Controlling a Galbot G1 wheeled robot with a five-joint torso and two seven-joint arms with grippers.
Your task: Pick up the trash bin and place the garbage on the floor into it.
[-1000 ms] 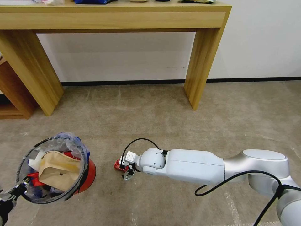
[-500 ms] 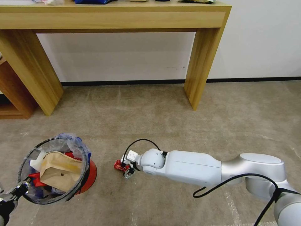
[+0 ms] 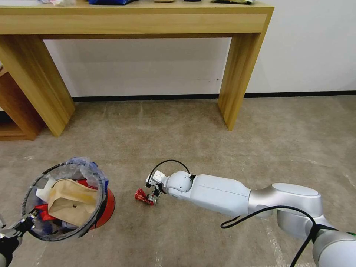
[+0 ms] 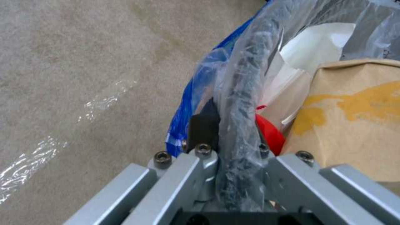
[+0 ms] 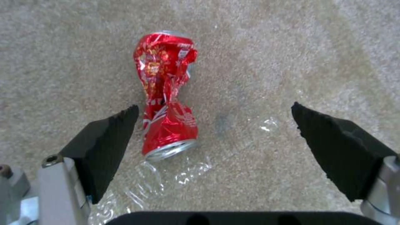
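Observation:
The trash bin [image 3: 105, 202], with red base and dark mesh rim, hangs at the lower left, holding a tan paper packet [image 3: 72, 202], white tissue and red wrappers. My left gripper [image 3: 16, 230] is shut on the bin's rim [image 4: 239, 131], pinching it together with the clear blue-printed liner. A crushed red can [image 3: 144, 197] lies on the floor [image 3: 193, 148] just right of the bin. My right gripper [image 3: 152, 198] hovers low over it, open; the can [image 5: 167, 103] lies between the pads, close to one black pad [image 5: 109, 147] and far from the other.
A wooden table [image 3: 237, 66] stands against the white wall, its legs at left and right of the open carpet. A brown shelf unit [image 3: 15, 111] is at the far left. Clear tape strips [image 5: 167, 175] lie on the carpet by the can.
The right arm has moved slightly forward and down toward the can. The bin and left gripper have barely shifted.

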